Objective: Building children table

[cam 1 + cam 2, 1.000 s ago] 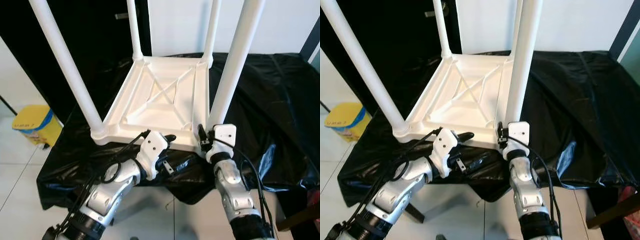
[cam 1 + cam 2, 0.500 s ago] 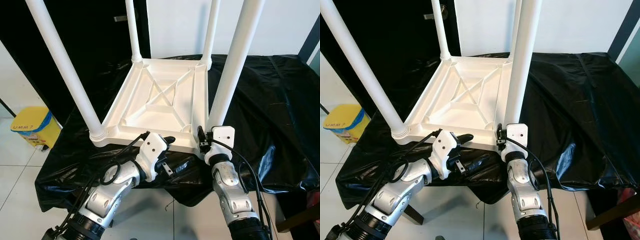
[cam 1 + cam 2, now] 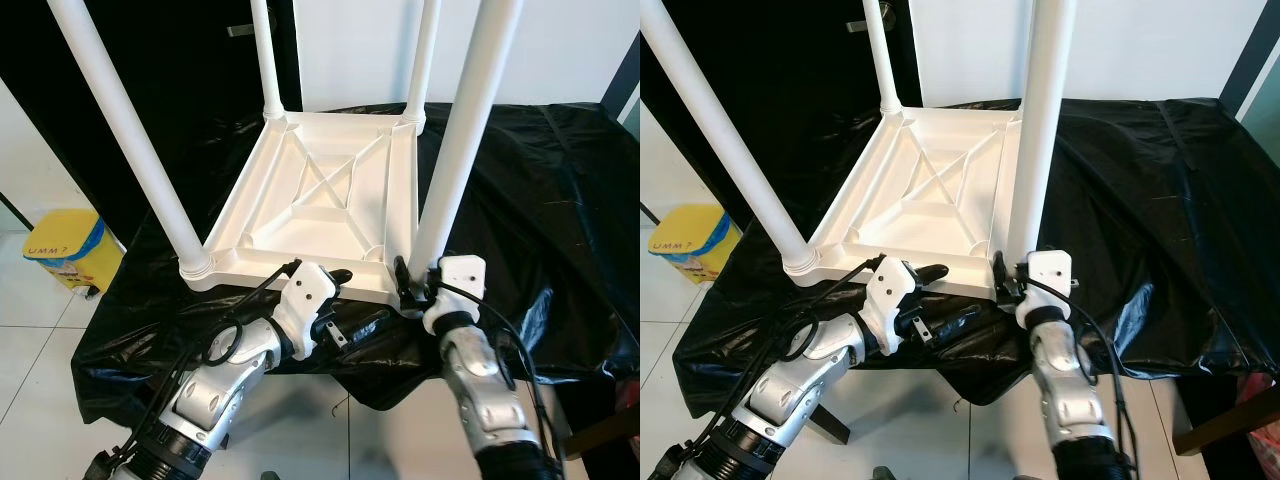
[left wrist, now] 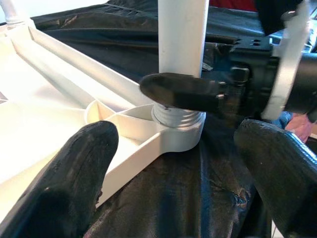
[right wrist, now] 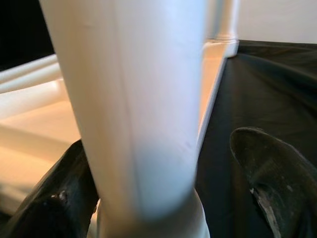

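Jaws of the right gripper (image 5: 163,198) sit wide around the near leg (image 3: 452,150), at 5 o'clock on the upside-down white table (image 3: 310,195). Left gripper (image 4: 173,163) waits open beside it. All four legs are standing; the one at 5 o'clock is still being screwed in.
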Controlling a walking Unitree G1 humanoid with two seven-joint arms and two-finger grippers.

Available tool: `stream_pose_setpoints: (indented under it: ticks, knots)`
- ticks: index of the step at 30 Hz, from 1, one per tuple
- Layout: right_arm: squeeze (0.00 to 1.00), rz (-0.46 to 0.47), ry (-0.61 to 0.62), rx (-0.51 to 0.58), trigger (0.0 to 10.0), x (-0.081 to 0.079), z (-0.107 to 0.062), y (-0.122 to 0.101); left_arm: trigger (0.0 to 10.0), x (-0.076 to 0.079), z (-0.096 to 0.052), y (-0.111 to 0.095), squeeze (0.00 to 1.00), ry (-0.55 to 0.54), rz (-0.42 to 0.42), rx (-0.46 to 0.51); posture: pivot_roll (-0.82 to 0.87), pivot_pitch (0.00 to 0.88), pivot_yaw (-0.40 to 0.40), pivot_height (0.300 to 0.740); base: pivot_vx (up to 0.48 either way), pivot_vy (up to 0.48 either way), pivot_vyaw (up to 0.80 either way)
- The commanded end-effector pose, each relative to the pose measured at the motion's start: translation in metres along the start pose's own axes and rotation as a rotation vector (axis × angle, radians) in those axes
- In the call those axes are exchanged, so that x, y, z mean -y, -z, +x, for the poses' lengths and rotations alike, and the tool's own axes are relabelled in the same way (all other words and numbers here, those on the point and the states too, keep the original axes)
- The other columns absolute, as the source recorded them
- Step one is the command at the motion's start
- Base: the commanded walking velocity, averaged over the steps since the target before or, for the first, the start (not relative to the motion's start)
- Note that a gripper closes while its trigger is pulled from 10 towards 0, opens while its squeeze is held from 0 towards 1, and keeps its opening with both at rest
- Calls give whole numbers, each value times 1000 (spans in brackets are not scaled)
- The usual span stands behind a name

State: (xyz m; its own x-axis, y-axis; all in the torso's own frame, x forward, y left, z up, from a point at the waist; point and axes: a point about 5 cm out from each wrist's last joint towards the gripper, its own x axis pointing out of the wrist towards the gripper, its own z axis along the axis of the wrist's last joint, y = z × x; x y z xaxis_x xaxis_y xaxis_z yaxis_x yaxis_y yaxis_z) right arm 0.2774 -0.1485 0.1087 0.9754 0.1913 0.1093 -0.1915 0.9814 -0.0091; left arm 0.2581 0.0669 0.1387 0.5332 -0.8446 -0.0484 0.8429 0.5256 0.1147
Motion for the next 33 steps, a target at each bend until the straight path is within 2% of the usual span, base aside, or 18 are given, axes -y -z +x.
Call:
stream_pose_setpoints:
  ticks: [1, 7, 9, 12, 16, 18, 19, 20, 21, 22, 24, 25, 33]
  knots:
    - [0, 22, -70, 19, 10000, 2, -4, -2, 10000, 4, -2, 2, 0, 98, 2, -14, -155, 0, 61, 740, 0, 0, 0]
    - [0, 0, -191, 18, 10000, 10, -7, -2, 10000, 3, 1, 1, 0, 107, 9, -11, -173, 0, 68, 740, 0, 0, 0]
    - [0, -32, -271, 9, 10000, 19, -2, -5, 10000, 2, 3, 0, 0, 112, 12, -9, -181, 0, 70, 740, 0, 0, 0]
    - [0, -42, -297, 5, 10000, 23, 1, -7, 10000, 2, 3, 0, 0, 114, 13, -9, -181, 0, 70, 740, 0, 0, 0]
    - [0, -90, -370, -9, 10000, 26, 12, -10, 10000, 2, 5, 0, 0, 120, 15, -7, -183, 0, 67, 740, 0, 0, 0]
    - [0, -138, -440, -18, 10000, 24, 25, -12, 10000, 2, 7, 0, 0, 123, 17, -4, -178, 0, 64, 740, 0, 0, 0]
    - [0, -138, -440, -18, 10000, 24, 25, -12, 10000, 2, 7, 0, 0, 123, 17, -4, -178, 0, 64, 740, 0, 0, 0]
    - [0, -153, -463, -21, 9176, 22, 29, -12, 10000, 2, 7, -1, 0, 123, 19, -3, -178, 0, 64, 740, 0, 0, 0]
    - [0, -153, -463, -21, 9176, 22, 29, -12, 10000, 2, 7, -1, 0, 123, 19, -3, -178, 0, 64, 740, 0, 0, 0]
    - [0, -159, -482, -27, 4196, 20, 33, -11, 10000, 2, 8, -1, 0, 122, 21, -1, -168, 0, 55, 740, 0, 0, 0]
    - [0, -159, -482, -27, 4196, 20, 33, -11, 10000, 2, 8, -1, 0, 122, 21, -1, -168, 0, 55, 740, 0, 0, 0]
    - [0, -163, -503, -34, 0, 18, 35, -10, 10000, 2, 8, -1, 0, 120, 23, 1, -166, 0, 54, 740, 0, 0, 0]
    - [0, -165, -544, -73, 0, 19, 36, -2, 10000, 2, 5, 0, 0, 104, 21, 1, -145, 0, 41, 740, 0, 0, 0]
